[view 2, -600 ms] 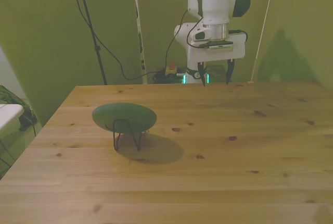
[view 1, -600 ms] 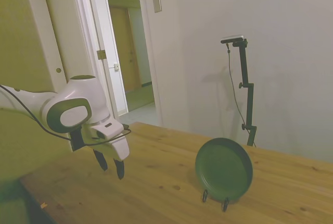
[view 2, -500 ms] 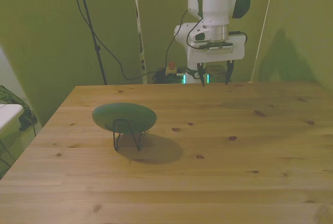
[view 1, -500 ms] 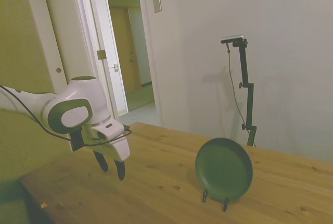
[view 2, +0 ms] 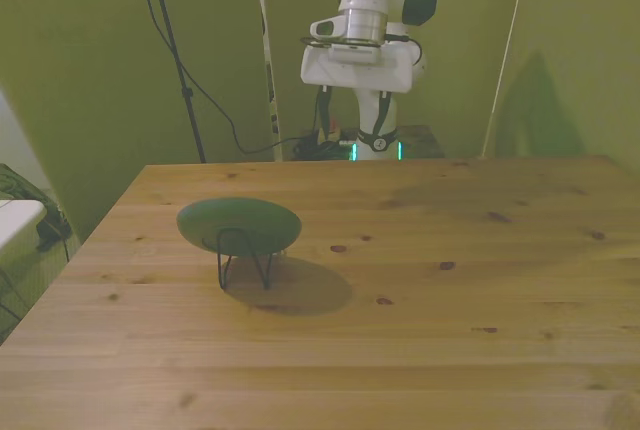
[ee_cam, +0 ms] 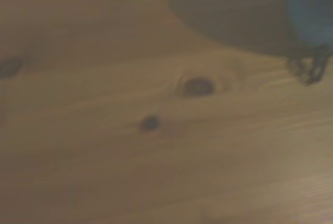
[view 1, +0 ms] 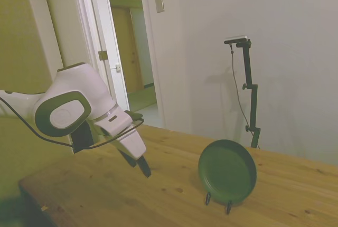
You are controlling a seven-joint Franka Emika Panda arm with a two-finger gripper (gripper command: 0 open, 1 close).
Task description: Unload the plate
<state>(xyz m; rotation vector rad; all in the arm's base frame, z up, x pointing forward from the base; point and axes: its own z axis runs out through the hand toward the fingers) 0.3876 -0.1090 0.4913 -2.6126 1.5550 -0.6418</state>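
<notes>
Dark green, the plate (view 1: 227,171) stands nearly upright on a thin black wire stand (view 2: 244,262) on the wooden bench (view 2: 420,330), toward the front view's left. Well apart from it, the white arm's gripper (view 1: 141,164) hangs tilted above the bench's far edge, holding nothing; its jaws are wide open.

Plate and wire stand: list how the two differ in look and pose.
The plate is a solid, round, dark green disc; the wire stand is a thin black open frame. The plate sits nearly upright on its edge, leaning back; the wire stand has its feet planted on the table. The plate is carried; the wire stand does the carrying. Both sit together at the front view's left, apart from the gripper.
</notes>
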